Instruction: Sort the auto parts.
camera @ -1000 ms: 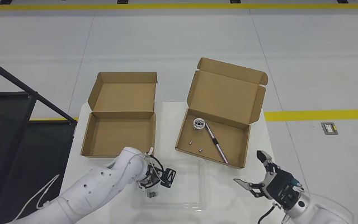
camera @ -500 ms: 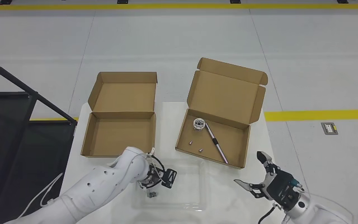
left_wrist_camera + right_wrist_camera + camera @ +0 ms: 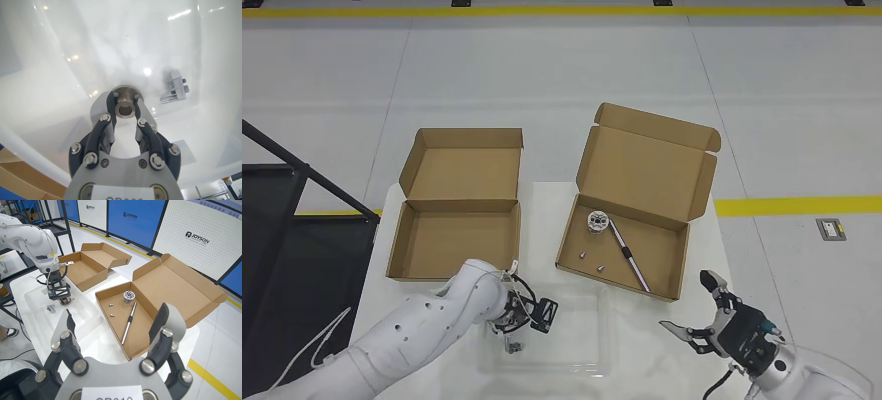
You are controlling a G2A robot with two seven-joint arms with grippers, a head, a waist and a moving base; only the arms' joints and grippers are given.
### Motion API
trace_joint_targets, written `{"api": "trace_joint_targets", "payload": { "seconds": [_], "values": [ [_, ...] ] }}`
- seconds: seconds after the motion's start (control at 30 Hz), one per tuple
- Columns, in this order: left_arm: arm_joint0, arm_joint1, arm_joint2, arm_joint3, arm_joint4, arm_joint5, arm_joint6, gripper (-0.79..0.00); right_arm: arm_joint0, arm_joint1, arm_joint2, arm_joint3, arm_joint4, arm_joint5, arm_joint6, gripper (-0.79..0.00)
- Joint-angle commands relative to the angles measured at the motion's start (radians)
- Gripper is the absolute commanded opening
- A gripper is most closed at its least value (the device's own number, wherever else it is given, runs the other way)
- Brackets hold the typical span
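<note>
My left gripper (image 3: 125,102) reaches down into the clear plastic tray (image 3: 582,345) and is shut on the hub of a bronze-coloured flanged bushing (image 3: 124,110), whose flange is at the tray floor. The right wrist view has that gripper (image 3: 63,299) and the bushing (image 3: 65,302) at the tray's left end. A small silver bracket with pins (image 3: 175,90) lies loose in the tray beside it. My right gripper (image 3: 688,303) is open and holds nothing, near the table's front right corner.
The right cardboard box (image 3: 672,285) holds a round metal hub (image 3: 596,220), a long rod (image 3: 629,256) and two small bolts (image 3: 582,254). The left cardboard box (image 3: 454,240) holds nothing. Both lids stand open at the back. A paper cup (image 3: 2,291) stands past the table's left.
</note>
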State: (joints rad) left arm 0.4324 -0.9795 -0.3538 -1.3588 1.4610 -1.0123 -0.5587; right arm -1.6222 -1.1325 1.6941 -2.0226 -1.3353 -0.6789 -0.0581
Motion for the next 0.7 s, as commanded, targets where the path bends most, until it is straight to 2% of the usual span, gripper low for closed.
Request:
{"api": "trace_joint_targets", "payload": {
  "seconds": [0.0,0.13,0.3,0.47,0.67],
  "values": [
    [0.003,0.008,-0.014,-0.026,-0.01,0.0,0.001,-0.785,0.001,0.001,-0.001,0.0,0.0,0.002,-0.001,0.0],
    [0.01,0.038,-0.054,-0.105,-0.057,0.0,0.018,-0.785,0.004,0.003,-0.006,-0.004,0.001,0.004,0.002,0.0],
    [0.032,0.105,-0.159,-0.229,-0.112,0.002,0.017,-0.785,0.023,0.005,-0.018,-0.009,0.005,0.003,0.012,0.0],
    [0.13,0.188,-0.352,-0.345,-0.143,0.08,0.033,-0.785,0.054,0.006,-0.047,-0.012,0.004,0.005,0.029,0.0],
    [0.321,0.283,-0.639,-0.424,-0.137,0.221,0.119,-0.785,0.097,0.008,-0.084,-0.022,0.003,0.008,0.065,0.0]
  ]
}}
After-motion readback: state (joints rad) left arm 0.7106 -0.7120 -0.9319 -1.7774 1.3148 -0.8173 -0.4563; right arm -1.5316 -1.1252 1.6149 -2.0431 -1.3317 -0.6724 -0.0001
